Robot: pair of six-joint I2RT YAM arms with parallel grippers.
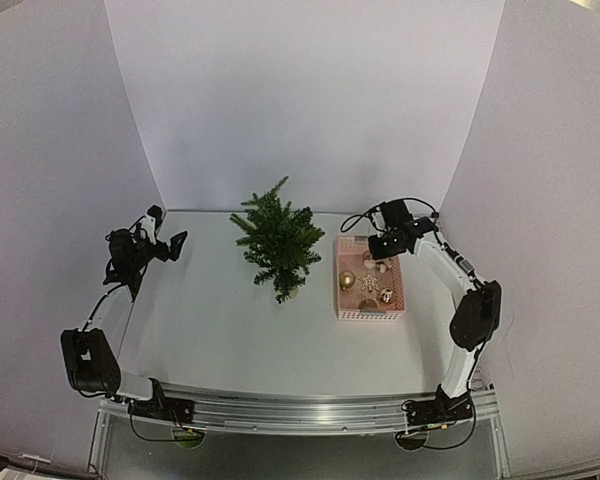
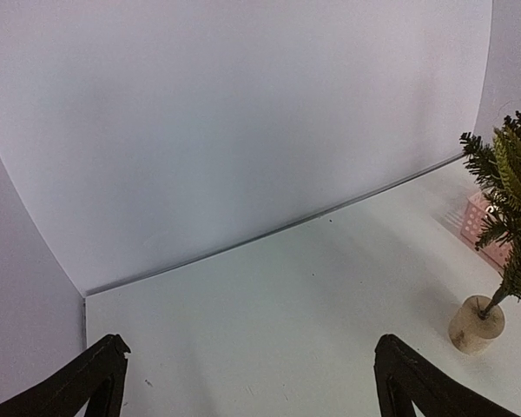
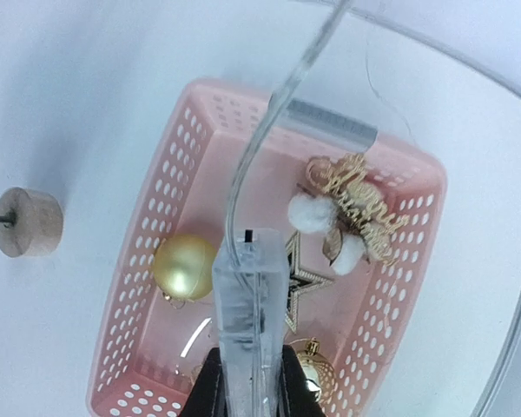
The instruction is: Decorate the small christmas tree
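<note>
1 xmas tree [image 1: 277, 238], 1 basket [image 3: 152, 252], 2 gold baubles [image 3: 184, 268], 1 star [image 3: 297, 280]

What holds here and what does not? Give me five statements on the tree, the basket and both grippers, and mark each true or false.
1. The left gripper is shut on an ornament. False: it is open and holds nothing, above bare table.
2. The right gripper is shut on a clear plastic piece with a clear cord. True.
3. The small christmas tree lies on its side. False: it stands upright on its round wooden base.
4. A gold ball lies in the pink basket. True.
5. In the top view, the pink basket sits left of the tree. False: it sits to the right, near the right arm.
</note>
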